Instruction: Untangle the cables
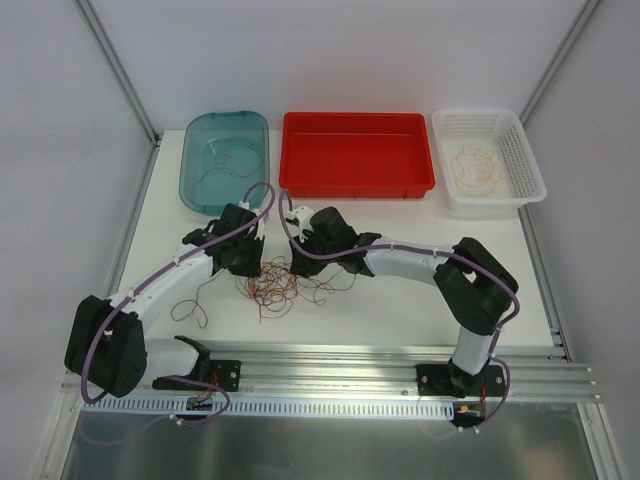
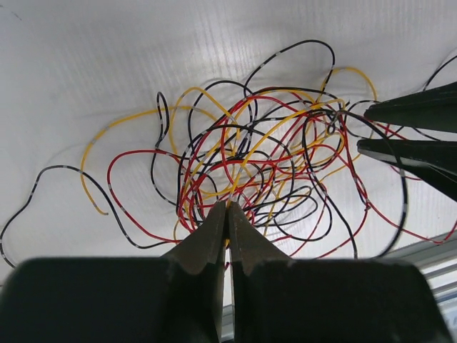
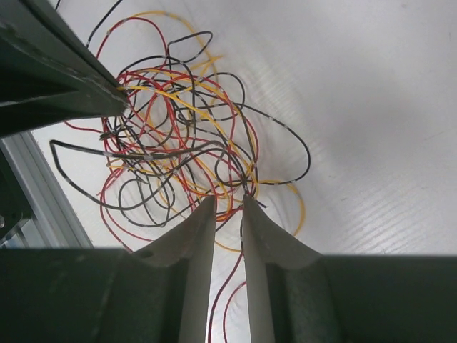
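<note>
The cables (image 1: 278,287) lie as one tangle of thin yellow, red and black wires on the white table between the two arms. The tangle also shows in the left wrist view (image 2: 257,153) and the right wrist view (image 3: 178,143). My left gripper (image 2: 227,206) is shut at the tangle's back left edge, with a yellow strand pinched between its jaws. My right gripper (image 3: 228,200) is narrowly open at the back right edge, with red strands running through the gap. Its fingers (image 2: 410,111) show at the right of the left wrist view.
A teal bin (image 1: 196,150) at the back left holds a dark wire. A red bin (image 1: 357,185) stands at the back middle. A white basket (image 1: 520,150) at the back right holds yellow wire. An aluminium rail (image 1: 350,360) runs along the near edge.
</note>
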Available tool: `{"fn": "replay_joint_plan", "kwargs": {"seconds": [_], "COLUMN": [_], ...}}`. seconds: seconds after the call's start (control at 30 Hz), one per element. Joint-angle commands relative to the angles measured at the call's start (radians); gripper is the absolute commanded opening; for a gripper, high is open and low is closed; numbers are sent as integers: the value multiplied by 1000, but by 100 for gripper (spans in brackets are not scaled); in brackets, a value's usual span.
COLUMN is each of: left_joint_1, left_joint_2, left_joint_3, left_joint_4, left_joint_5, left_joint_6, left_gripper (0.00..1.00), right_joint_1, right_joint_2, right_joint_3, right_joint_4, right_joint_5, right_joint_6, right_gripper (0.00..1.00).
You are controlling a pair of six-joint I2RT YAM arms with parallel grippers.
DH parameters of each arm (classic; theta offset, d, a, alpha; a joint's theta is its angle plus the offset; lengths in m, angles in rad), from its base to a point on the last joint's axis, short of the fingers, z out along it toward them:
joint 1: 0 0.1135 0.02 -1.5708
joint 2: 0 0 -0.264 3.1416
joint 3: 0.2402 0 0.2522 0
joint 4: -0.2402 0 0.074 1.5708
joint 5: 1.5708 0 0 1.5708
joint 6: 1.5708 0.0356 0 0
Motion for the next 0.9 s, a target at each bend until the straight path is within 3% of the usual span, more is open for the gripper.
{"fn": "replay_joint_plan", "kwargs": {"seconds": [0.0, 0.4, 0.53, 0.7, 0.87], "left_joint_1": [2, 2, 2, 2, 2], "left_joint_2": [-89, -377, -433, -445, -446], "left_joint_3": [13, -73, -100, -105, -106], "left_joint_4": [17, 142, 182, 205, 215], "left_joint_5": [-20, -36, 4, 48, 78], "left_joint_6": [10, 7, 10, 14, 16], "left_gripper": [0, 0, 0, 0, 0], "right_joint_1": [-2, 36, 72, 124, 138], "right_joint_2": [-60, -212, -162, -38, 64], "right_joint_3": [-36, -117, -110, -41, 11], "right_joint_4": [41, 120, 212, 291, 381], "right_joint_5": [42, 94, 91, 161, 224], "right_joint_6": [43, 160, 229, 310, 421], "right_gripper": [25, 58, 74, 86, 88]}}
